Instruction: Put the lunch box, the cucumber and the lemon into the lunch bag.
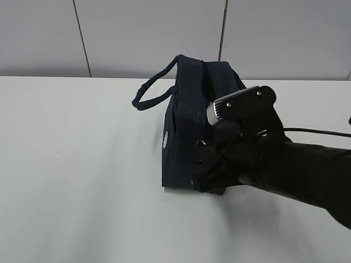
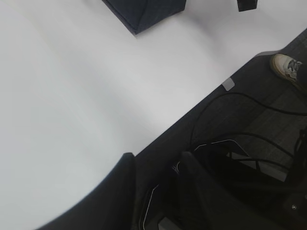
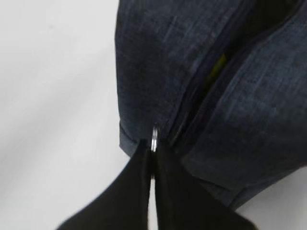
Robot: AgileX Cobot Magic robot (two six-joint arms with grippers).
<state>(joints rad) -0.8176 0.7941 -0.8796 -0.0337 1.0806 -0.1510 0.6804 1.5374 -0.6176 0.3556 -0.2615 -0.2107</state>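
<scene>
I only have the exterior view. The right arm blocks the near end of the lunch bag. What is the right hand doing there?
Observer: The right hand is shut on the silver ring pull at the end of the lunch bag.
Operator: Zipper closed?
Observer: No, the zipper gapes along the top in the right wrist view.
Operator: Anything inside?
Observer: A sliver of yellow shows through the gap; too little to identify.
Operator: Left hand?
Observer: The left hand hangs over the table edge, well away from the bag, holding nothing.
</scene>
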